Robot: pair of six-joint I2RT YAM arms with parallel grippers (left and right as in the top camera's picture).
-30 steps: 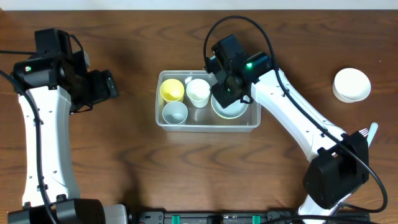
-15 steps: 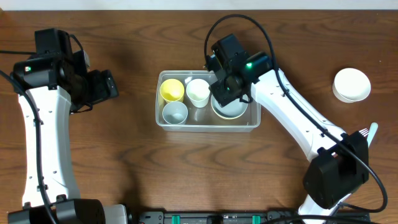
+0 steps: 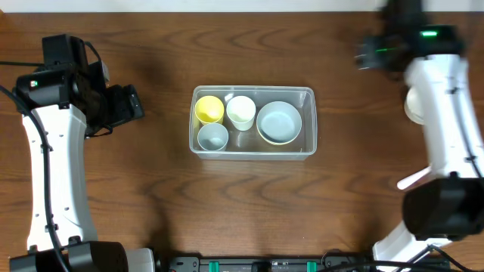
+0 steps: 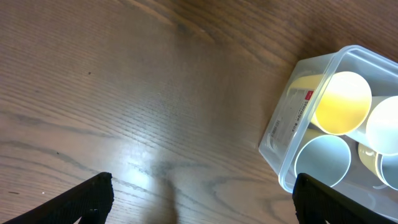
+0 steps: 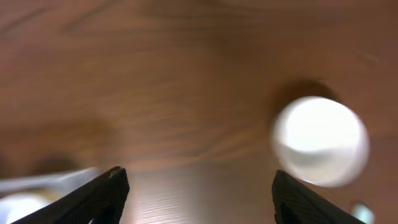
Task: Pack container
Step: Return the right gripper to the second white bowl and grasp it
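The clear container point(image 3: 252, 154) sits mid-table. Inside it stand a yellow cup point(image 3: 209, 109), a white cup point(image 3: 241, 111), a pale grey cup point(image 3: 212, 137) and a pale bowl point(image 3: 279, 122). My right gripper point(image 3: 372, 53) is blurred at the far right of the table, well clear of the container. In its wrist view the right gripper point(image 5: 199, 196) is open over bare wood with nothing between its fingers. My left gripper point(image 3: 134, 104) hangs left of the container. The left wrist view shows the left gripper point(image 4: 202, 199) open and empty, beside the container's corner point(image 4: 281, 137).
A white bowl point(image 5: 319, 140) rests on the table at the right, partly behind my right arm in the overhead view point(image 3: 411, 106). A white utensil point(image 3: 412, 180) lies near the right arm's base. Bare wood stretches between the left gripper and the container.
My right gripper has opened, left the pale bowl in the container and swung up and right, away from it. The left arm has not moved.
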